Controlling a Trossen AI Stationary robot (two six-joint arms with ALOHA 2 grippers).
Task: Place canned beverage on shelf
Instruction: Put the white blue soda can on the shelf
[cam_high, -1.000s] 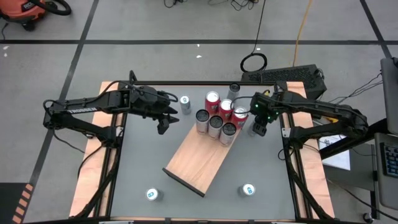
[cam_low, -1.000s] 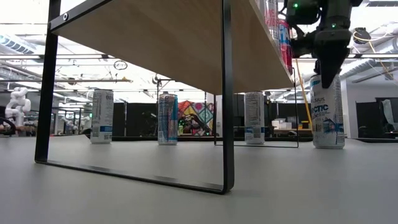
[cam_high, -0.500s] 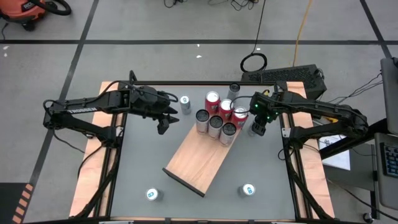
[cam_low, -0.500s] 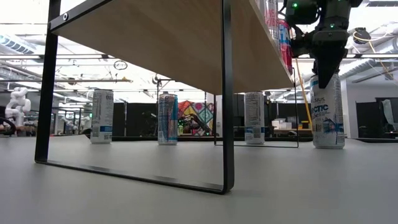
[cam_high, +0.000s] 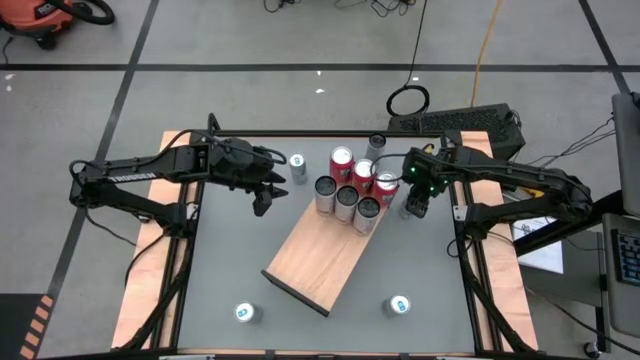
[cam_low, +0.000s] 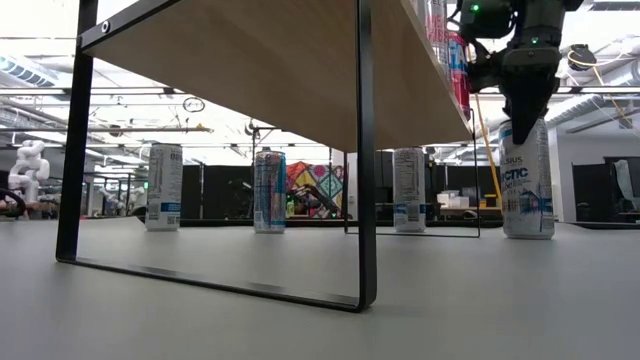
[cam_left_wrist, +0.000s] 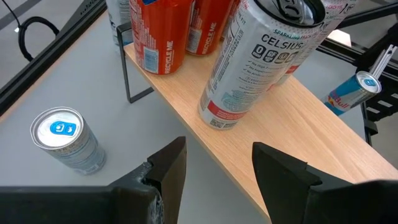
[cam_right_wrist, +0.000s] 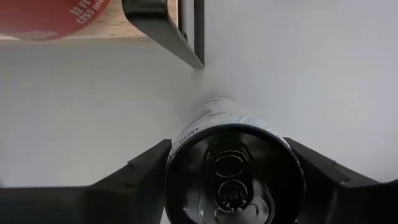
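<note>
**One can between closing fingers, six already up**

High view: the right gripper (cam_high: 415, 207) sits over a can just beside the shelf (cam_high: 318, 257), at the same height as a second ago; the can itself is partly hidden beneath the gripper. Six cans crowd the shelf's far end. The left gripper (cam_high: 262, 203) waits near the shelf's other side.

Low view: the right fingers have drawn in around the top of the white can (cam_low: 527, 180), which stands on the table (cam_low: 320, 300) beside the shelf leg; contact is hard to judge. A lift looks close.

Left wrist view: the left fingers (cam_left_wrist: 168, 168) stand apart, holding nothing.

Right wrist view: the fingers flank the can's lid closely; part of the body shows beyond it.
</note>
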